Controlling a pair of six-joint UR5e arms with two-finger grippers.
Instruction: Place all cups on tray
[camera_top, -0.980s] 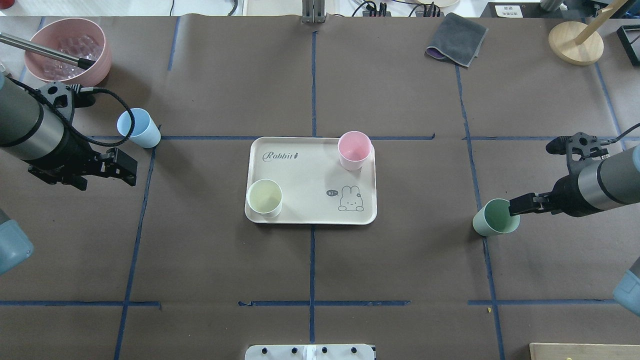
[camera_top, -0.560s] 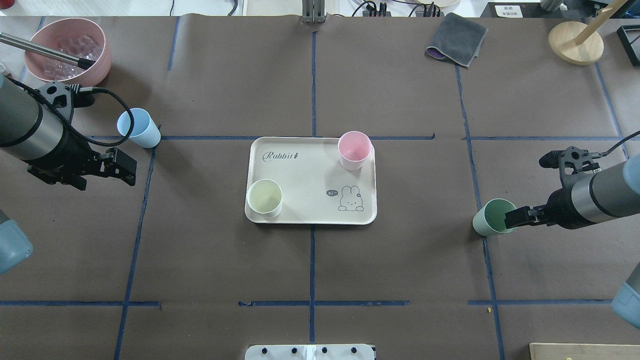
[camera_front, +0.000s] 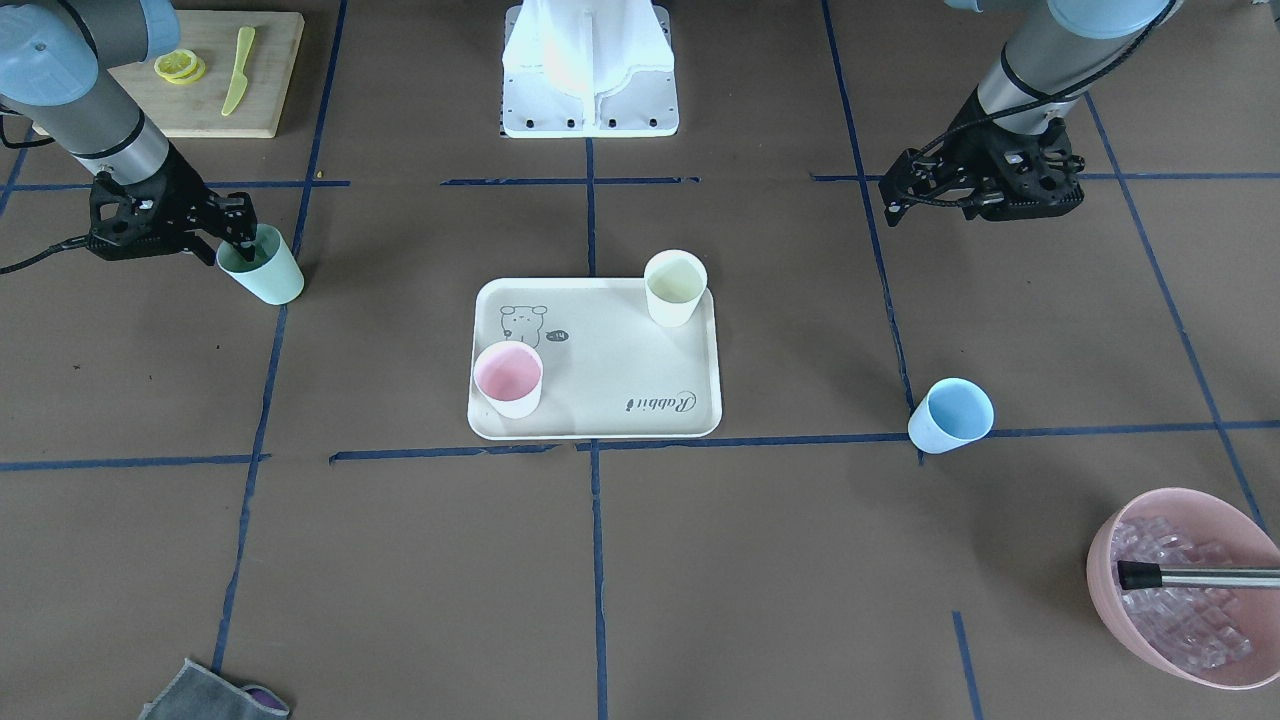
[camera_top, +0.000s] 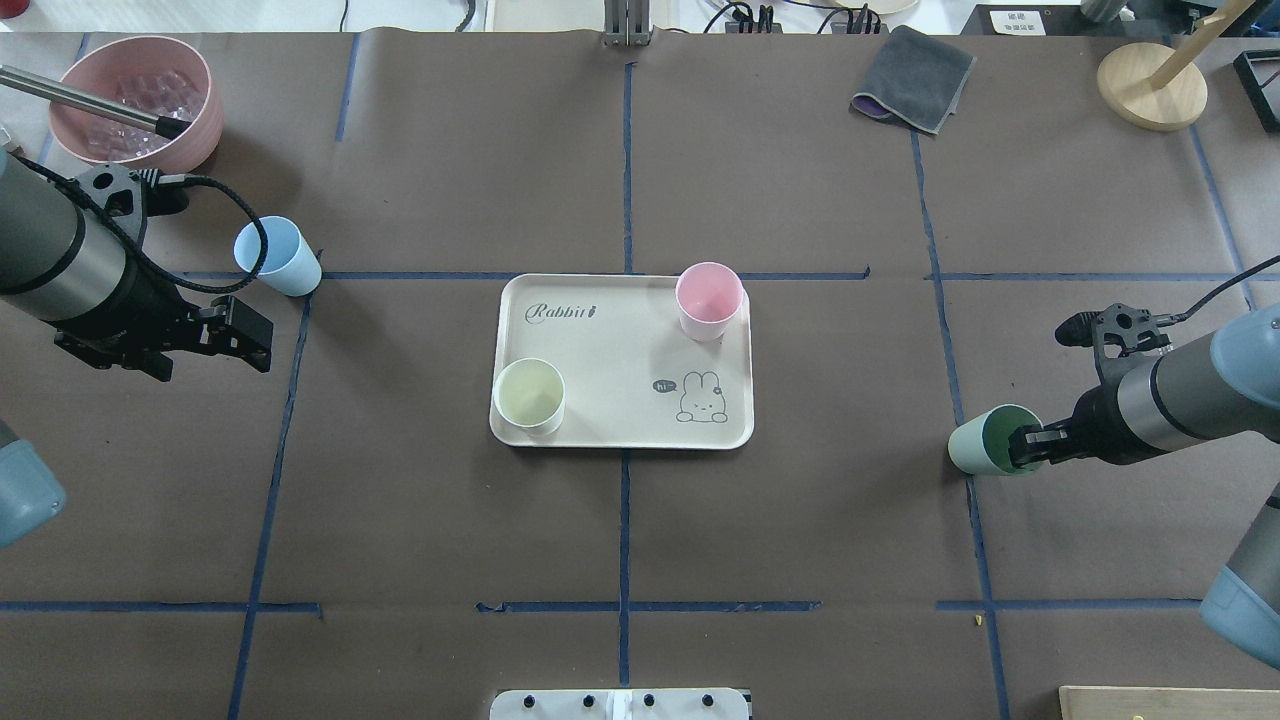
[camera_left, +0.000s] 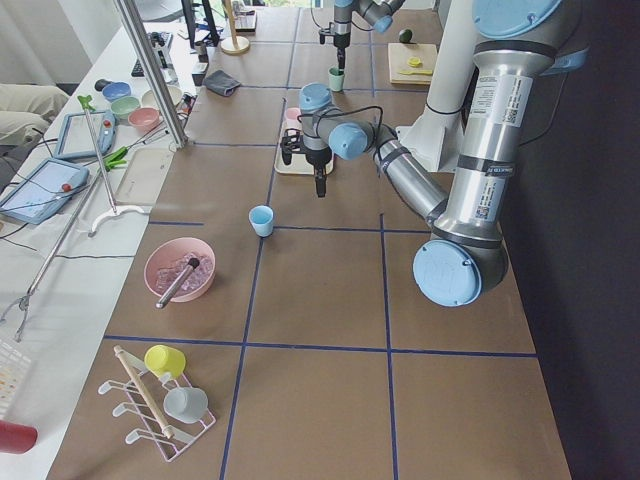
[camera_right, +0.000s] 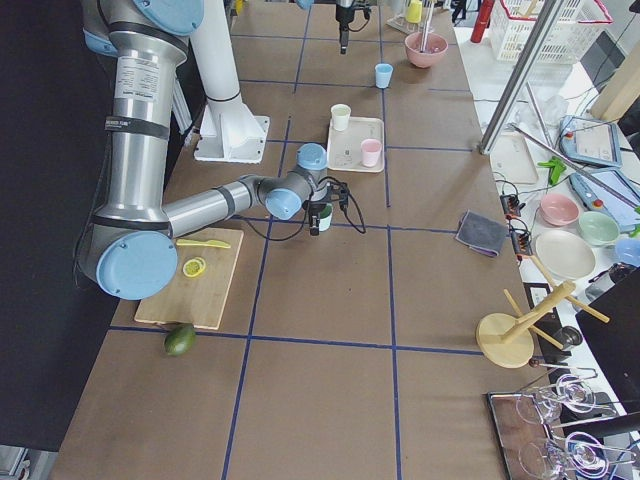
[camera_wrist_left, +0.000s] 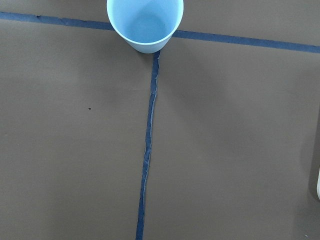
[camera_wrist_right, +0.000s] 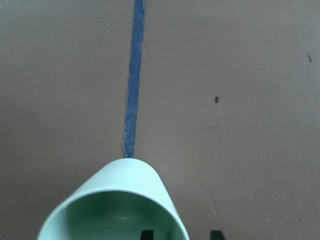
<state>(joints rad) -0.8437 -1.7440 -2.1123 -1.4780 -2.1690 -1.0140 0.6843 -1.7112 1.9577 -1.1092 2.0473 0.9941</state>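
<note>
The cream tray (camera_top: 620, 340) lies mid-table, with the pale pink cup (camera_top: 709, 298) at its far right corner and the cream-white cup (camera_top: 529, 394) at its near left corner. The mint green cup (camera_top: 972, 447) stands on the table to the tray's right. My right gripper (camera_top: 1025, 447) is open and straddles its rim. In the right wrist view one fingertip (camera_wrist_right: 146, 234) is inside the cup (camera_wrist_right: 120, 210) and the other is outside. The light blue cup (camera_top: 278, 256) stands to the tray's left. My left gripper (camera_top: 250, 340) is open and empty, nearer me than it.
A pink bowl (camera_top: 200, 130) of ice cubes with a metal handle in it sits at the far left. A grey cloth (camera_top: 915, 78) and a wooden stand (camera_top: 1150, 85) are at the far right. A cutting board (camera_front: 215, 100) lies near the robot's right side.
My right gripper has dropped and moved in over the mint green cup, so one finger is now inside its rim. The left arm has barely moved.
</note>
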